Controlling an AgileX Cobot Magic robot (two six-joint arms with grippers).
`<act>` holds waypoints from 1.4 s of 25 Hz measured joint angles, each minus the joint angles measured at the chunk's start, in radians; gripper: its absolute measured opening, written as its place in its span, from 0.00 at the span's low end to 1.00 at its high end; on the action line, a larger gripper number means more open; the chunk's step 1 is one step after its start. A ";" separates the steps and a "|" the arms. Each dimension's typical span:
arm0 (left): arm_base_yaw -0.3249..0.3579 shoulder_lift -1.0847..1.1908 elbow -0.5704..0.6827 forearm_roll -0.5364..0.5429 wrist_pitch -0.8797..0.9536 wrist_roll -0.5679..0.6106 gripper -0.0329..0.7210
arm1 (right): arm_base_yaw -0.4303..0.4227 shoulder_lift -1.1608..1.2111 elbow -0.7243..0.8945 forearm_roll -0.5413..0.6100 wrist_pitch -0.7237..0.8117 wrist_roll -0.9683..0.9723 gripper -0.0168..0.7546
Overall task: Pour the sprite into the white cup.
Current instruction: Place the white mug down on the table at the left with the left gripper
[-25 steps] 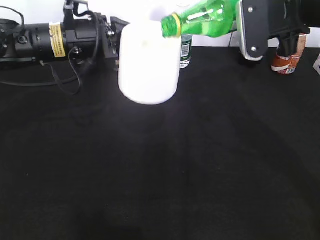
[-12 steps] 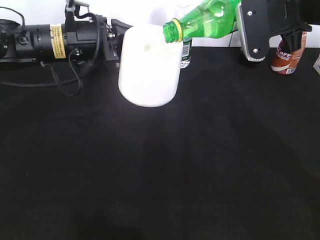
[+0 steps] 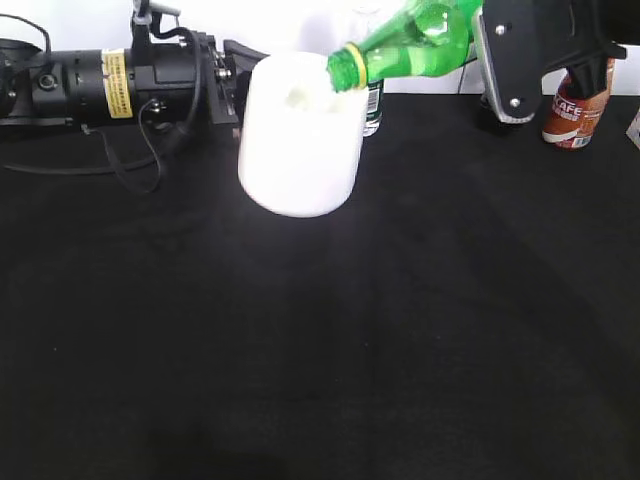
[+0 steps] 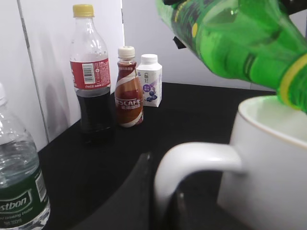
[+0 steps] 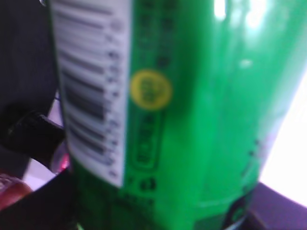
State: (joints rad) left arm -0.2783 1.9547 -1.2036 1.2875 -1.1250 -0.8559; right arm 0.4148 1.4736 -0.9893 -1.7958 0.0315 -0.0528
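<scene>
Your left gripper (image 3: 236, 85) is holding the white cup (image 3: 300, 135) up off the black table (image 3: 330, 330); in the exterior view the cup hangs at the back left of centre with its mouth tipped slightly toward the right. The left wrist view shows the cup's loop handle (image 4: 192, 167) close to the camera with a dark finger (image 4: 136, 187) beside it, so the gripper is clamped on the cup at the handle side, though you cannot see exactly how the fingers sit. Your right gripper (image 3: 520, 55) grips the sprite (image 3: 410, 45) around its body, and the right wrist view is filled by the green bottle (image 5: 158, 115) with its white barcode patch (image 5: 91, 91), pinched tight against the camera. The bottle is tilted neck-down to the left, its yellowish neck ring (image 3: 347, 68) at the cup's right rim and the mouth just over the opening. In the left wrist view the neck (image 4: 292, 81) hangs right above the cup's rim (image 4: 268, 129); you cannot tell whether liquid is flowing. Behind, along the white wall, stand a cola bottle (image 4: 91, 81), a Nescafe bottle (image 4: 128, 91), a small carton (image 4: 149, 79) and a water bottle (image 4: 19, 191).
</scene>
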 joint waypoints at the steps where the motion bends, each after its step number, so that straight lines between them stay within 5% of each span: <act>1: 0.000 0.000 0.000 -0.001 0.000 0.001 0.09 | 0.000 0.000 -0.001 0.001 0.001 -0.014 0.53; 18: -0.002 0.001 0.002 -0.007 0.010 0.002 0.10 | 0.003 -0.004 -0.001 0.002 0.036 -0.090 0.53; 22: -0.002 0.001 0.002 -0.028 0.005 0.001 0.10 | 0.003 -0.004 -0.001 0.091 0.037 -0.073 0.54; 29: -0.002 0.001 0.002 -0.048 -0.017 0.005 0.10 | 0.003 -0.004 -0.001 0.493 -0.063 -0.074 0.53; 31: -0.002 0.001 0.002 -0.048 -0.017 0.008 0.10 | 0.003 -0.004 -0.001 0.726 -0.122 -0.074 0.53; 35: 0.020 0.001 0.002 -0.022 -0.017 0.010 0.10 | 0.003 -0.004 -0.001 1.403 -0.253 -0.069 0.52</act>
State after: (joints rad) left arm -0.2588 1.9558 -1.2018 1.2650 -1.1425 -0.8455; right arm 0.4180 1.4695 -0.9905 -0.3925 -0.2217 -0.1214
